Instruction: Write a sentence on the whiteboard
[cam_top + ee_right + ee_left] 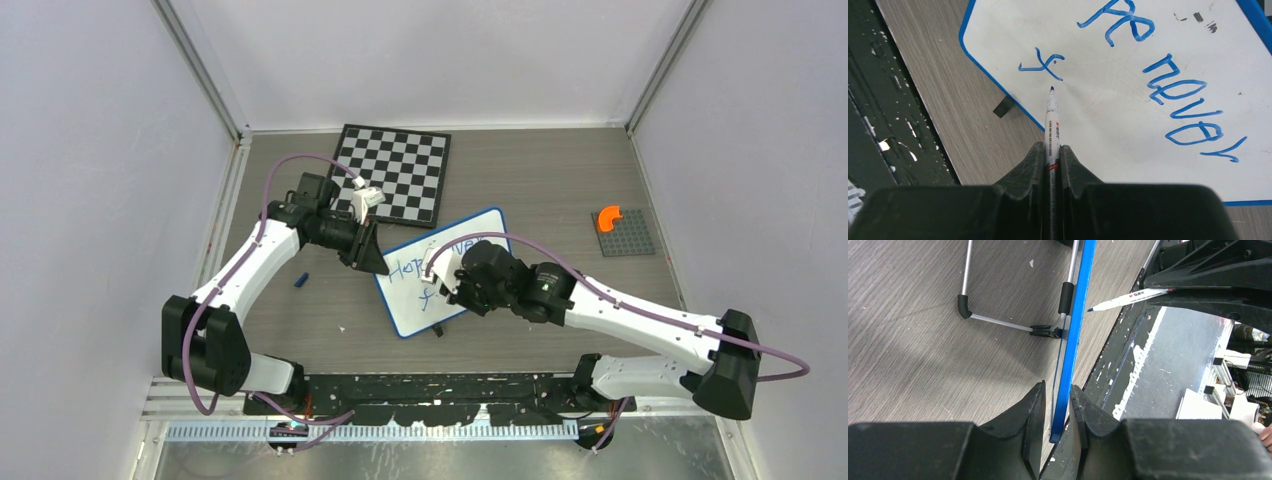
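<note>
The whiteboard (480, 235) with its blue rim lies tilted on the table's middle. The sentence (1188, 105) in blue reads "Hope never", with a single "f" (1042, 65) below. My right gripper (442, 278) is shut on a white marker (1052, 120); its blue tip sits just to the right of the "f", at or just above the board surface. My left gripper (372, 262) is shut on the board's left edge; in the left wrist view the blue rim (1075, 330) runs between its fingers (1035, 415). The marker (1128, 297) shows there too.
A checkered chessboard (395, 172) lies behind the whiteboard. An orange piece (607, 217) sits on a grey baseplate (628, 238) at the right. A small blue cap (300, 280) lies left of the board. The board's folding wire stand (998, 322) shows underneath.
</note>
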Controlling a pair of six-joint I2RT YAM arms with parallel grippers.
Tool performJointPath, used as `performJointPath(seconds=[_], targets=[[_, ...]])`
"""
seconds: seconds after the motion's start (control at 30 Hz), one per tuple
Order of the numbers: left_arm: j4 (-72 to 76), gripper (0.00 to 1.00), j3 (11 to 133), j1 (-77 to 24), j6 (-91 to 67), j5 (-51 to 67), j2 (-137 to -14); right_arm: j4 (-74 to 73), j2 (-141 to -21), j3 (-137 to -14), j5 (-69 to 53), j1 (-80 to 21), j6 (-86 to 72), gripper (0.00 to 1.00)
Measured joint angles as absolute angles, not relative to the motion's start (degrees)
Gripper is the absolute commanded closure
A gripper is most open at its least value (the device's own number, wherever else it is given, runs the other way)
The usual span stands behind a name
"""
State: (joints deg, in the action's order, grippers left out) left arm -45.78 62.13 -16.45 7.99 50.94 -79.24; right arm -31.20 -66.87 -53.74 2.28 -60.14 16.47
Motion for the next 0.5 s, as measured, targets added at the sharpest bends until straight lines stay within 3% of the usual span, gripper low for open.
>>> performJointPath(seconds=[0.5], targets=[[-45.8, 0.74, 62.1, -16.4, 8.0, 51.0, -79.2, -31.7, -68.6, -53.8, 5.0, -59.9, 16.4, 1.0]])
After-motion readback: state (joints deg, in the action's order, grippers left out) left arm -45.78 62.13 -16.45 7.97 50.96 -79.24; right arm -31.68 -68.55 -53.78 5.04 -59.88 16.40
